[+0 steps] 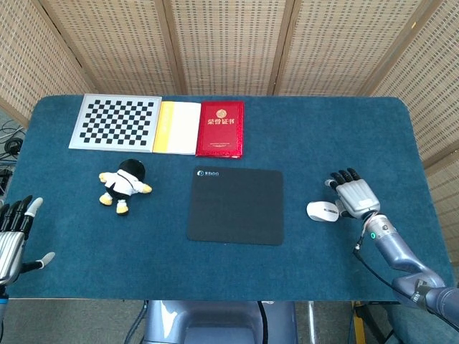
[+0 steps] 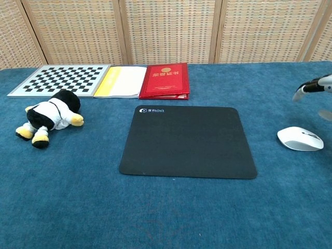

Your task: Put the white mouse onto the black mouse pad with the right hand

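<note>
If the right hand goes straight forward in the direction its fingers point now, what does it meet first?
Probably nothing: the right hand points toward the table's far edge over bare blue cloth. The white mouse lies beside it, out of that line.

Blue carpeted table [image 1: 344, 129] filling view; woven wicker screen panels [image 1: 229, 43] with wooden frames standing behind; grey floor [image 1: 72, 321] showing below front edge; even light falling.

Your head cam looks steeply down on the whole table [image 1: 337, 129] from the near edge; chest cam sits low, closer, facing the back screens. Both share the mouse pad [image 1: 235, 205].
</note>
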Controlling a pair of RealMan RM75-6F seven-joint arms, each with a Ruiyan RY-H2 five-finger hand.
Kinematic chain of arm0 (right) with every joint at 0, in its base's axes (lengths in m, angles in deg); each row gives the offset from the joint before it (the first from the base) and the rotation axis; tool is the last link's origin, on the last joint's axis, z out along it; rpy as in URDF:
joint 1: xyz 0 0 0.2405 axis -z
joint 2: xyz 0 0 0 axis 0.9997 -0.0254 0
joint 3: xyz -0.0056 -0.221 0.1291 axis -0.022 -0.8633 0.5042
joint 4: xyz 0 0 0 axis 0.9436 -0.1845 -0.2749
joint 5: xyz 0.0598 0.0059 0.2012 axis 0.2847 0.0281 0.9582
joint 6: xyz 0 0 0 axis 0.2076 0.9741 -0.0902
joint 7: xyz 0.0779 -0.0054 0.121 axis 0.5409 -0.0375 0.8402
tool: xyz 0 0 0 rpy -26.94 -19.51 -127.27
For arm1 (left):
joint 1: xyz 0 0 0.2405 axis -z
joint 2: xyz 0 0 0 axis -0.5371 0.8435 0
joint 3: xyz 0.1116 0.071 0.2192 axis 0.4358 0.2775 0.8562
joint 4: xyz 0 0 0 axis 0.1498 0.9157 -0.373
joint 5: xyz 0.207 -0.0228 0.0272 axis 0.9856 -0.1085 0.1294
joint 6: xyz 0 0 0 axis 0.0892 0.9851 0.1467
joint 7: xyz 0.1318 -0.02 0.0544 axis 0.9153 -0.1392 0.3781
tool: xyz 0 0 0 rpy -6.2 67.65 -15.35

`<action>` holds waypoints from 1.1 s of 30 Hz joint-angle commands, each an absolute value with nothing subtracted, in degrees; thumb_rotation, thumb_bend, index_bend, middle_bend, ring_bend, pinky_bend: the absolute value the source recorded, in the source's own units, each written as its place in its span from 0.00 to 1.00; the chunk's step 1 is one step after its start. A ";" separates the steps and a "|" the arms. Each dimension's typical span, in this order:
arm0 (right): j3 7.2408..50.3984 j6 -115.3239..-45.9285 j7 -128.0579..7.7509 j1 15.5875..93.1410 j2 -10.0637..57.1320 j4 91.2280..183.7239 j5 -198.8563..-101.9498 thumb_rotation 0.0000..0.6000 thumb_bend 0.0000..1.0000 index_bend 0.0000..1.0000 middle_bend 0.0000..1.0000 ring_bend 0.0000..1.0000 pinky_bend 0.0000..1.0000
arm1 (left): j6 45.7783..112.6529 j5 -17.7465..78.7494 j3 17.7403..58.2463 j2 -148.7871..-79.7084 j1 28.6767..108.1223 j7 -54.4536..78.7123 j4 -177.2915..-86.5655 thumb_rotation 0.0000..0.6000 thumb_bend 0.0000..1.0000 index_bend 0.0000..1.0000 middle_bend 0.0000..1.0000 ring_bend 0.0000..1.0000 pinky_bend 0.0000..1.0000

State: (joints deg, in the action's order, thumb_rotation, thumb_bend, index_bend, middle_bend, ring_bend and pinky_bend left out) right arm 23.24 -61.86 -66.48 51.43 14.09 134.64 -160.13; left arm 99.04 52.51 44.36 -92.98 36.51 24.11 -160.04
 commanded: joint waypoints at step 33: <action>22.74 -58.63 -47.75 52.96 24.86 121.10 -163.80 1.00 0.23 0.38 0.44 0.30 0.34 | 97.91 50.93 44.24 -93.48 37.19 25.23 -159.86 1.00 0.00 0.00 0.00 0.00 0.00</action>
